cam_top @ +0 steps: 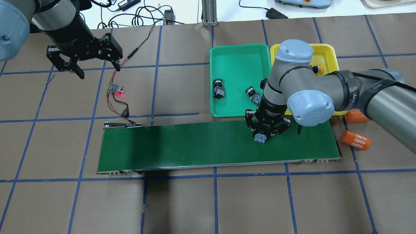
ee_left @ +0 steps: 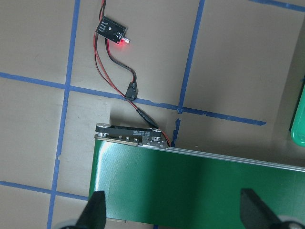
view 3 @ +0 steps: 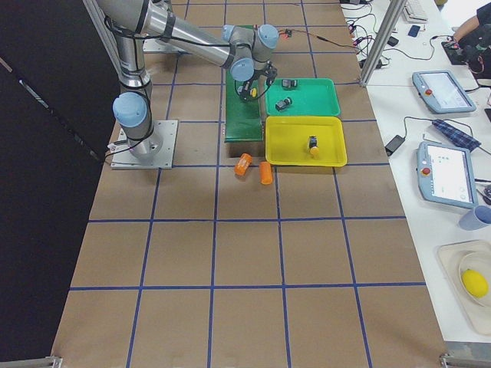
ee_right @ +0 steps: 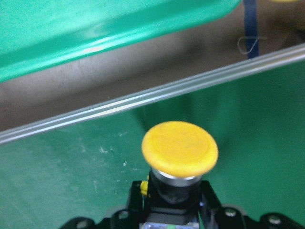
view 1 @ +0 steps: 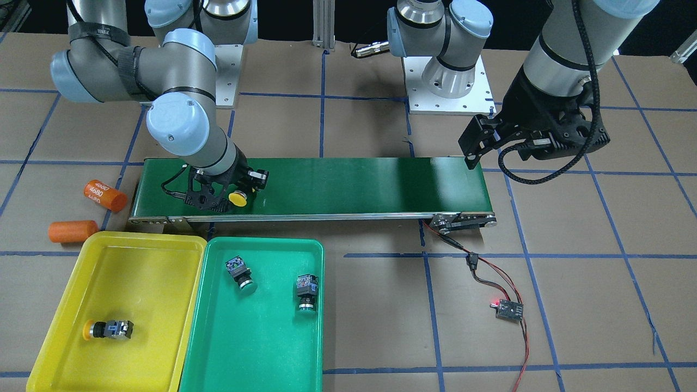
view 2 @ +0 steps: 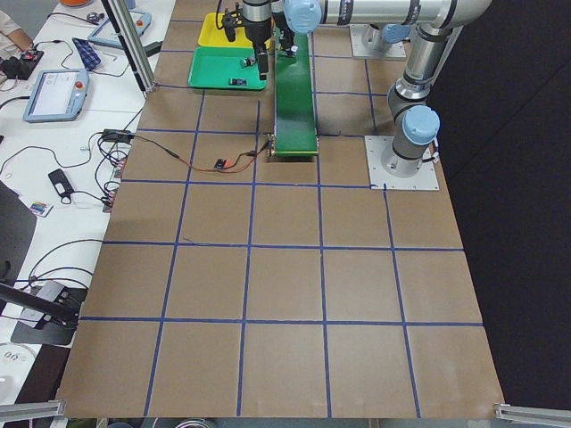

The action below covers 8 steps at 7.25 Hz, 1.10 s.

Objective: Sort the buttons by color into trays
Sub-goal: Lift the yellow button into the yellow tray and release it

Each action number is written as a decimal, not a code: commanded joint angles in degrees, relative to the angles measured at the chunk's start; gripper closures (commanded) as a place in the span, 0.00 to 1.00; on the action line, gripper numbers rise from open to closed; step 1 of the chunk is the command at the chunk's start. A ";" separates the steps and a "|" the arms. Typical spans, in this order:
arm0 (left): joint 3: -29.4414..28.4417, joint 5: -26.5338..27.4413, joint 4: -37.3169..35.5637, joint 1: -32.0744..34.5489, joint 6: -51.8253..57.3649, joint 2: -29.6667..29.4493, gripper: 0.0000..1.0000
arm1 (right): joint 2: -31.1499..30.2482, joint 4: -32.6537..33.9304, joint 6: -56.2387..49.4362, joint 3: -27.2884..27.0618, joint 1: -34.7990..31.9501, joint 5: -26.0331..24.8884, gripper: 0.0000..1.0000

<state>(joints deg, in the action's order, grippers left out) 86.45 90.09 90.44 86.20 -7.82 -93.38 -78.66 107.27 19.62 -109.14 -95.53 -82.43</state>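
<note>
Holding the yellow button (ee_right: 180,149) by its dark body between closed jaws, the right gripper (cam_top: 263,134) hangs low over the conveyor belt (view 1: 354,185), near the belt end closest to the trays. You cannot tell whether the button clears the belt surface. Its long axis runs across the belt, and the cap points out of the jaws toward the belt's tray-side edge. Note the governing relation. The green tray (view 1: 267,241) lies straight across that edge from the cap, while the yellow tray (view 1: 142,235) lies across the same edge but further toward the belt's end. Expect the next move to need travel along the belt as well as across it. The right arm is clearly the nearer. The left gripper (cam_top: 99,71) hangs with jaws spread wide beyond the belt's opposite end, holding nothing.
</note>
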 commanded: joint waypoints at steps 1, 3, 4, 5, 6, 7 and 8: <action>0.03 0.00 0.00 -0.07 0.00 0.13 0.00 | 0.08 1.87 0.68 7.23 1.83 -4.48 1.00; 0.03 -0.09 0.00 -0.07 0.00 0.04 0.00 | 6.89 2.25 -6.38 18.38 8.21 -5.97 1.00; 0.12 0.00 0.00 -0.07 0.00 0.22 0.00 | 9.55 2.24 -9.65 21.74 10.25 -6.77 1.00; 0.12 -0.09 0.00 -0.07 0.00 0.22 0.00 | 12.80 7.03 -13.60 22.21 10.54 -6.77 1.00; 0.12 0.00 0.00 -0.07 0.09 0.22 0.00 | 18.22 13.86 -14.16 22.30 10.63 -7.04 1.00; 0.03 0.00 0.00 -0.07 0.09 0.13 0.00 | 20.02 14.98 -14.34 22.30 10.63 -6.86 0.55; 0.12 0.00 0.00 -0.07 0.09 0.13 0.00 | 19.69 14.90 -14.34 22.30 10.80 -6.95 0.01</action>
<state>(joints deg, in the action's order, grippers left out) 86.54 90.08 90.44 86.13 -7.75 -93.22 -60.08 120.91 5.61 -86.93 -84.92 -89.33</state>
